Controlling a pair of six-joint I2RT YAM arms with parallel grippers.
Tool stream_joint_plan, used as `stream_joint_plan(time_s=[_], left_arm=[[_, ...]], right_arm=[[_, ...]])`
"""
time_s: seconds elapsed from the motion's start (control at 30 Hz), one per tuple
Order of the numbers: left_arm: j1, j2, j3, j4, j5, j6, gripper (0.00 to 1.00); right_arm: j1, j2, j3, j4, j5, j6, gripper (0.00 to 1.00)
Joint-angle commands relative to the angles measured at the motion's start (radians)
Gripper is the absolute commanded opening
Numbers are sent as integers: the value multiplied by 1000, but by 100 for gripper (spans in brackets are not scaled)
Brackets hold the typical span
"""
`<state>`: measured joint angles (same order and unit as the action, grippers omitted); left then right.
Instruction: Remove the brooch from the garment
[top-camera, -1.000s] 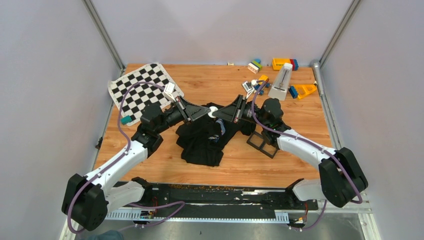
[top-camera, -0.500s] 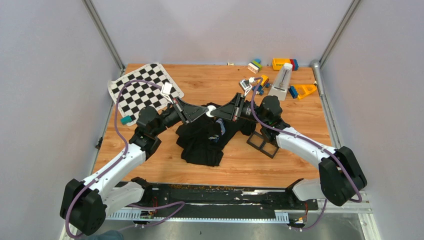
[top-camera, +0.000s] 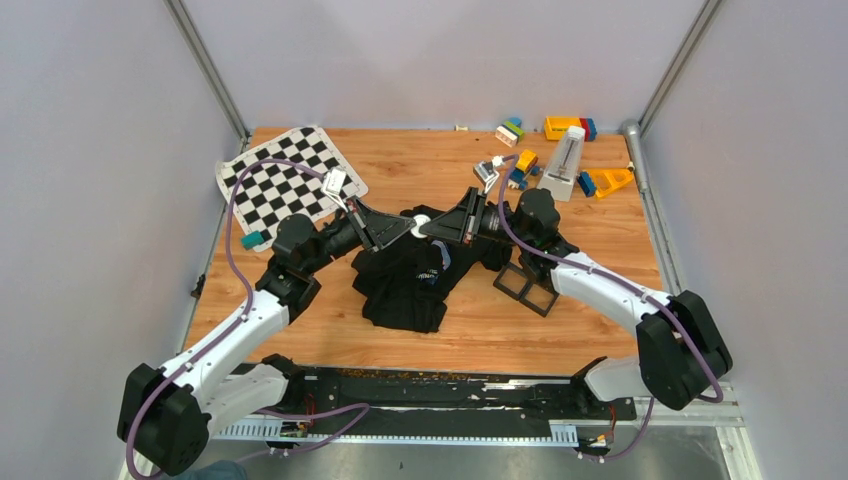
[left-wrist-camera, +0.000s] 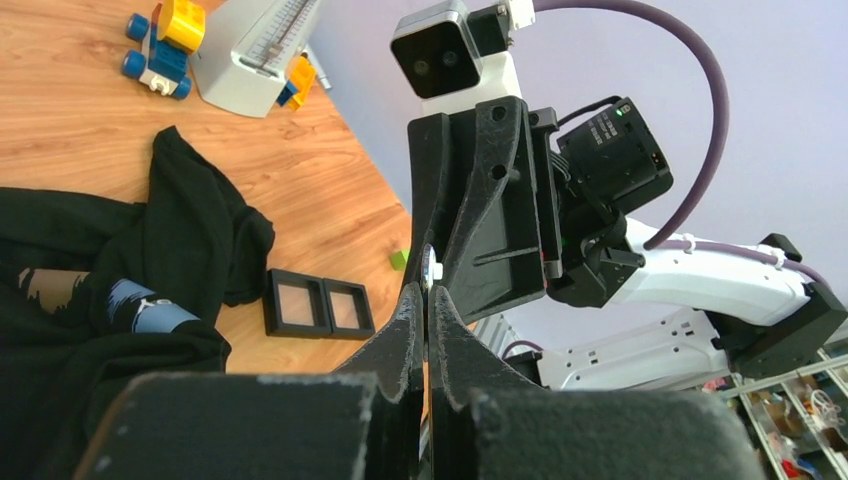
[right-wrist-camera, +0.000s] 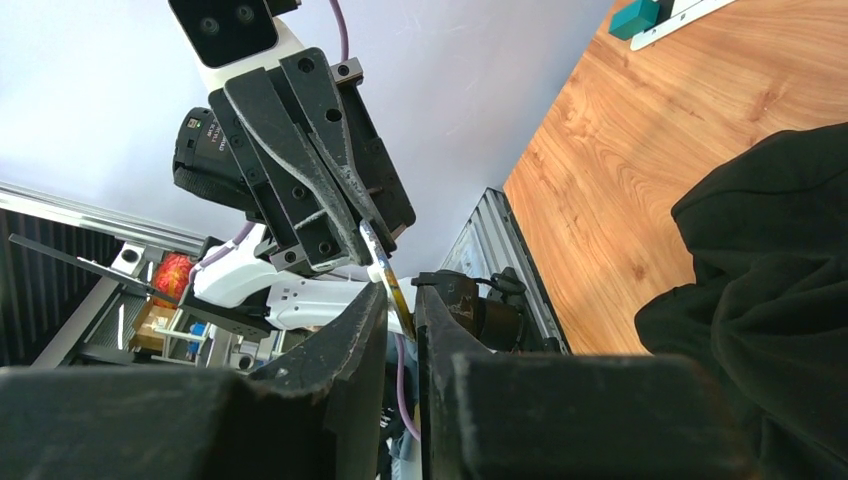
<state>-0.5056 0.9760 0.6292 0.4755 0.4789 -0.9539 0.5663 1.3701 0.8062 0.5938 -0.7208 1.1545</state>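
The brooch (top-camera: 421, 221), a small white disc, is held in the air between both grippers, above the far edge of the garment (top-camera: 405, 285). The garment is a crumpled black T-shirt with a blue and white print on the wooden table. My left gripper (top-camera: 410, 226) and right gripper (top-camera: 432, 226) meet tip to tip, the left shut on the disc, the right slightly open around it. In the left wrist view the brooch (left-wrist-camera: 429, 268) shows edge-on at my left gripper's (left-wrist-camera: 424, 292) tips, with the garment (left-wrist-camera: 120, 300) below. In the right wrist view the brooch (right-wrist-camera: 392, 283) sits between my right gripper's (right-wrist-camera: 400, 295) tips.
A black-and-white chequered mat (top-camera: 285, 180) lies at the far left. Two joined black square frames (top-camera: 525, 285) lie right of the garment. A white metronome-like object (top-camera: 562, 165) and several toy blocks (top-camera: 555, 128) stand at the far right. A teal piece (top-camera: 250, 240) lies near the left edge.
Both grippers, still joined at the brooch, have barely moved. The garment has stayed on the table.
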Motion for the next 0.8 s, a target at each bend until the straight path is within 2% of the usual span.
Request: stream_joint_plan(time_s=[0.0,0.2,0.33,0.43,0.77], left_arm=[[-28,-50,68,129,80,18,0],[-28,-79,48,121,51,45,0],[-28,-81,43,104,35,50,0],[-28,-93,38,63,3,64,0],[-28,-99,10,35,-33,78,0]], right_arm=[[-12,20,11,-95,69,-6,15],[-14,-4,-25,-89,110,6,16],[-19,-7,-32,-82,94,6,24],[-29,-33,-58,-74,114,9,26],[-55,-137,-135,-29,111,-34,57]])
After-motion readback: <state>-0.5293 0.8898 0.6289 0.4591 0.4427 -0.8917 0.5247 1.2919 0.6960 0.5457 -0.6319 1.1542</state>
